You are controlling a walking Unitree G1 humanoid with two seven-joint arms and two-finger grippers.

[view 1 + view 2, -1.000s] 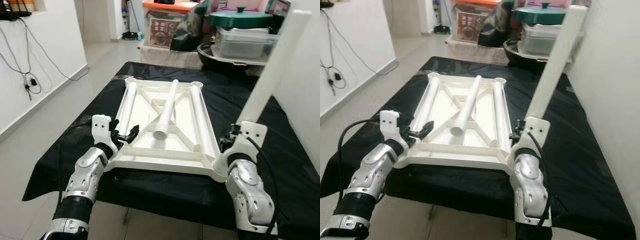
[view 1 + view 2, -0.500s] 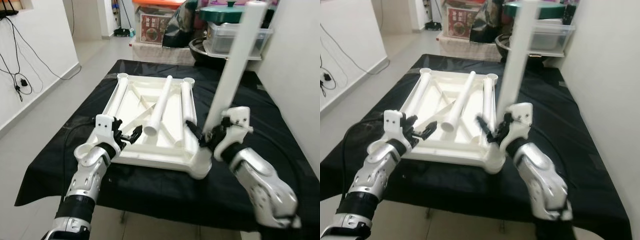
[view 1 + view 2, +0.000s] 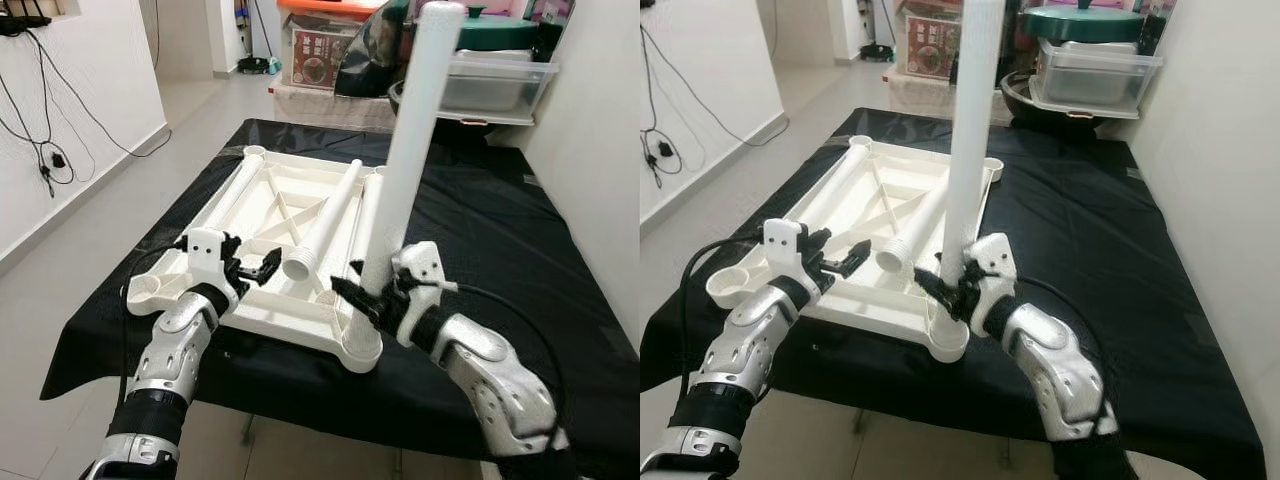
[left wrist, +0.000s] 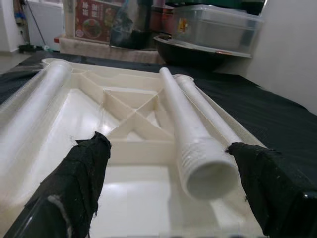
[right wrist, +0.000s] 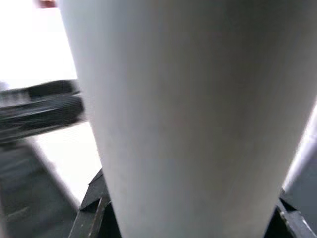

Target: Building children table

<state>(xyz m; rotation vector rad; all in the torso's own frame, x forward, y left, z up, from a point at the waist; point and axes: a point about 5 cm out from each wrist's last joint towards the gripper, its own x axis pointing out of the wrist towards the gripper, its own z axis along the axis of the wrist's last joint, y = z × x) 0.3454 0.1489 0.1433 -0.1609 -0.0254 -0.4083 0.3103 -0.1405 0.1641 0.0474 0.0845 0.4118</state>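
Observation:
A white children's tabletop [image 3: 262,312] lies upside down on a black-covered table [image 3: 500,230]. Three loose white legs lie in it: one on the left [image 3: 225,195], one in the middle [image 3: 325,215], one on the right [image 3: 368,215]. My right gripper [image 3: 368,298] is shut on a fourth white leg [image 3: 410,140], which stands nearly upright with its lower end at the near right corner socket [image 3: 360,350]. In the right wrist view the leg [image 5: 188,114] sits close between the fingers. My left gripper [image 3: 262,268] hovers open over the tabletop's near left edge, its fingers [image 4: 79,188] facing the middle leg's threaded end [image 4: 205,173].
At the table's far end stand a clear plastic box [image 3: 495,85], a green lidded pot [image 3: 505,32], a black pan [image 3: 420,100] and an orange-lidded bin [image 3: 330,50]. A white wall [image 3: 600,150] runs close along the right. Cables [image 3: 50,150] hang on the left wall above open floor.
My right arm swung left and tipped the held leg from leaning right to nearly upright over the near right corner. The tabletop now lies turned. My left gripper stayed open at the near edge.

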